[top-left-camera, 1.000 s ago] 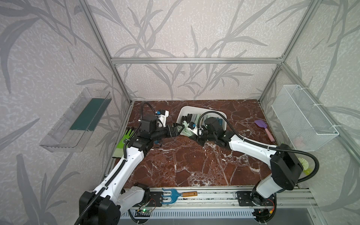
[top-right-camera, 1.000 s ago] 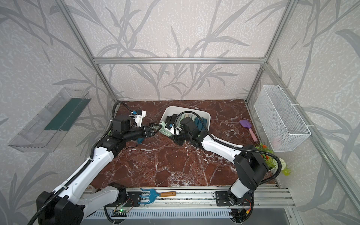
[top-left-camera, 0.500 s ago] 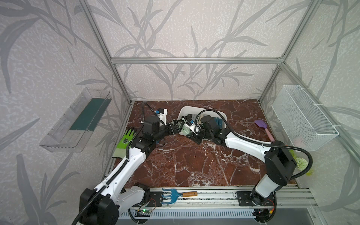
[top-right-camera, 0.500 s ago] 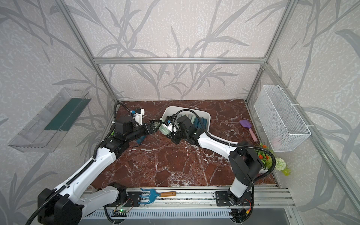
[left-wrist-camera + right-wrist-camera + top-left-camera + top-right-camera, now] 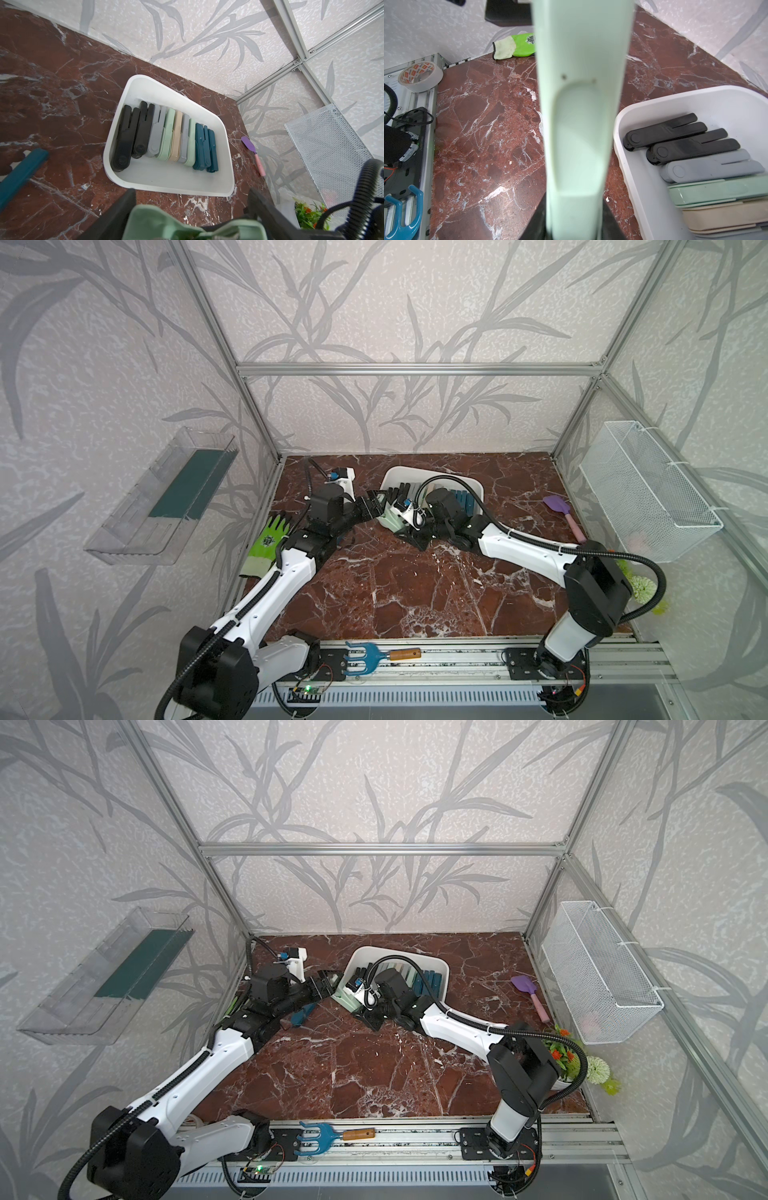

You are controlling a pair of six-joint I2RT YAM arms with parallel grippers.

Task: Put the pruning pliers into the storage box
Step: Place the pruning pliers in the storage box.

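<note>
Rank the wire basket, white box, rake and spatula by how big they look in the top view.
1. wire basket
2. white box, partly hidden
3. rake
4. spatula
The rake lies nearer the camera, so the order of that last pair is unsure.

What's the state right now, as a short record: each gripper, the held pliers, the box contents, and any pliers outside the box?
right gripper: shut on the mint green pruning pliers, near a corner of the storage box
left gripper: jaws flank the far end of the same pliers; contact unclear
storage box contents: side-by-side row of pliers, black through teal
outside the box: one dark teal pliers on the marble table, by the left arm
</note>
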